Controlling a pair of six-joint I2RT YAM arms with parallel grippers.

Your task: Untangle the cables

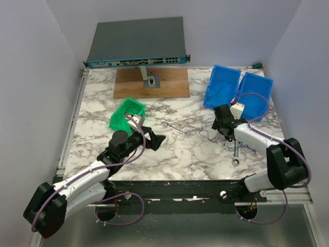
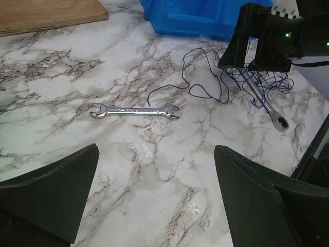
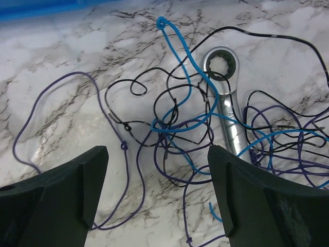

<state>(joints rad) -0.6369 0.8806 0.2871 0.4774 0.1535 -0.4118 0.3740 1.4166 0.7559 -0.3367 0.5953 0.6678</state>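
1. The cables lie in a loose scribble of blue, purple and black strands on the right side of the tabletop, near the blue bins; several strands cross over a ratchet wrench.
2. Expected handling: the strands appear hair-thin, limp and very light; they will probably slip out of a shallow pinch, and pulling at the dense centre is likely to tighten the crossings.
3. Recommended hold: take one outlying strand, not the core; the wide purple loop at the left of the right wrist view and the curled blue end both lie apart from the knot.
4. Hazard: strands around the ratchet wrench may snag on its head when drawn.
5. The right fingers are apart, with nothing gripped; they hover directly over the tangle.
6. The left fingers are also apart and hold nothing; they hang well apart from the cables, with an open-ended spanner on the tabletop between.
7. A green bin sits beside the left arm.
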